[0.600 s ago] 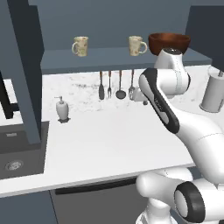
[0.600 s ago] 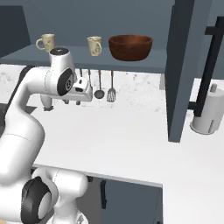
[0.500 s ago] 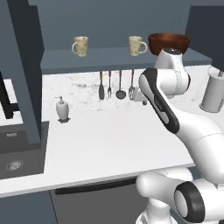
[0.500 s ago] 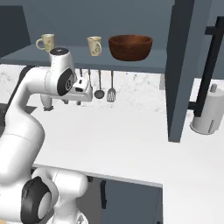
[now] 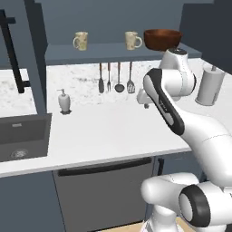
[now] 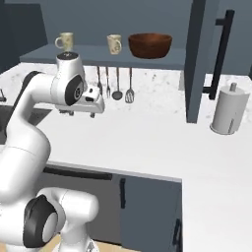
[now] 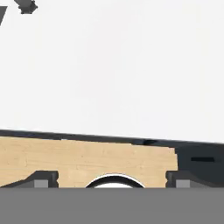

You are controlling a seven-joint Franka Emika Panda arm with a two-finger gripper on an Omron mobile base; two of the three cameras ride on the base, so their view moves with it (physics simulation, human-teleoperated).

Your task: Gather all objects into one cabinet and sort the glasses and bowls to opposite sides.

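Shelf (image 5: 113,53) holds two cups (image 5: 80,41) left and bowl (image 5: 162,39) right (third cup unseen, so gathering looks incomplete); gripper (image 6: 82,112) hangs over counter (image 5: 108,131), jaws spread, empty.

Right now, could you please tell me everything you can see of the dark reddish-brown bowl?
The dark reddish-brown bowl is wide, deep and round, glossy like polished wood, and much larger than the cups. It stands upright, mouth up, on the slate-blue shelf, at its right end. The nearest cream mug stands just left of it, apart. Nothing rests in or on it that I can see.
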